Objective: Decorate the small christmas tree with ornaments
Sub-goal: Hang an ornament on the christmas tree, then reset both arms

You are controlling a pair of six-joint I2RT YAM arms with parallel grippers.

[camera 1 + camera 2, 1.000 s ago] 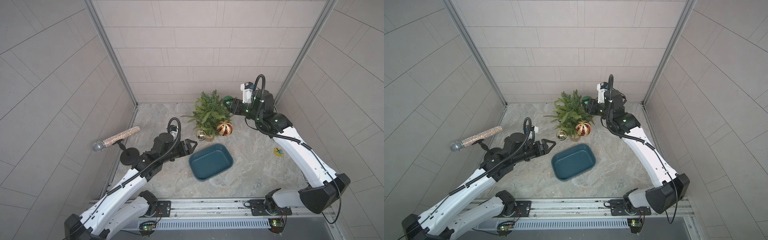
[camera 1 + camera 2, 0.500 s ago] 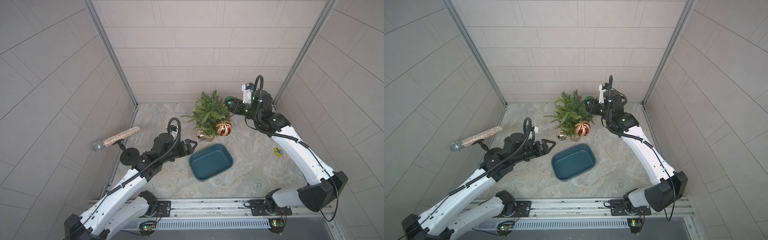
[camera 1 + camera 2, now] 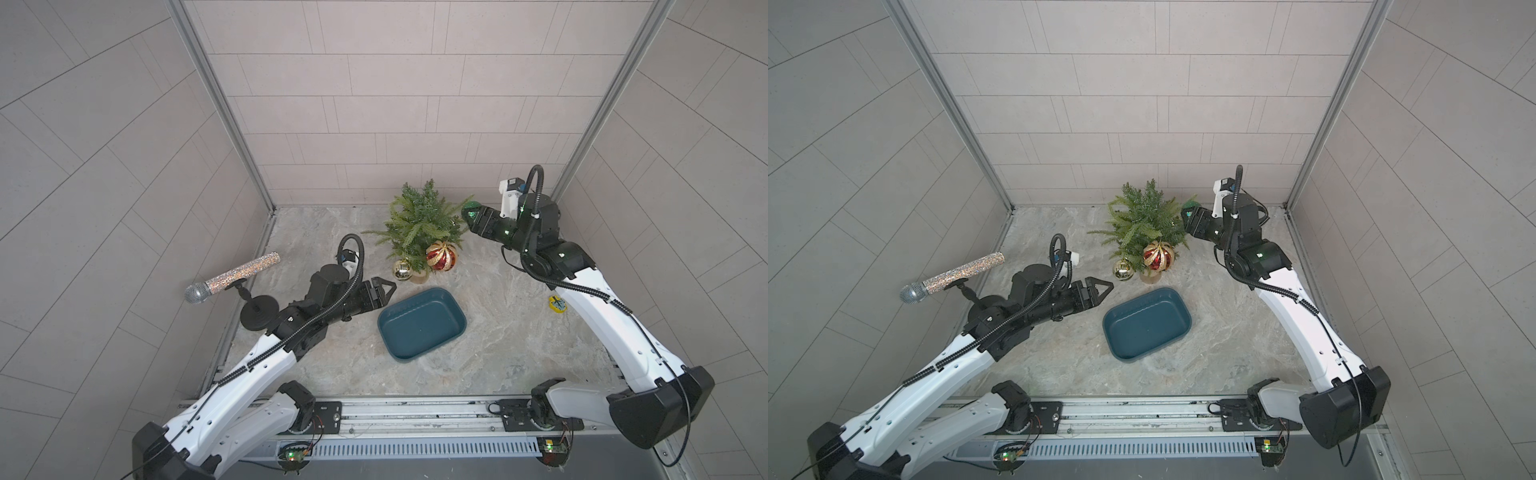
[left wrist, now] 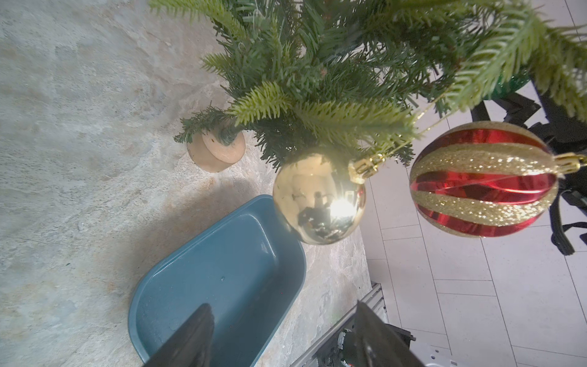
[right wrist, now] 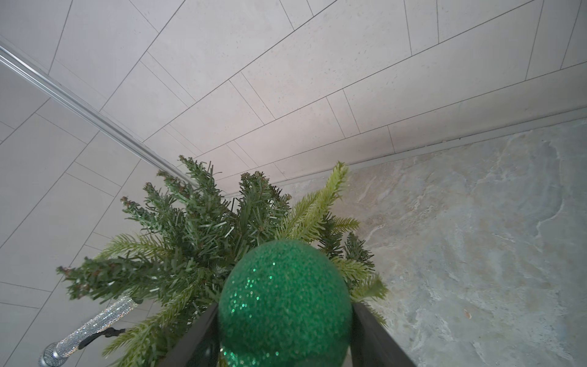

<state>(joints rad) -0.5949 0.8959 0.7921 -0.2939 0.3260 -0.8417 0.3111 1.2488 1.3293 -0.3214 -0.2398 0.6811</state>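
While the red-and-gold ball and gold ball hang low on the tree, fingers of the right gripper pinch the green ball at its edge; fingers of the left gripper stand spread, empty.

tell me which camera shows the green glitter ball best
The right wrist view: the green glitter ball fills the foreground, glitter clear, held in the right gripper. Both top views show only a small dark-green blob beside the small christmas tree. The left wrist view catches just a green sliver behind branches.

Overhead stereo pair; wrist cameras near the tree
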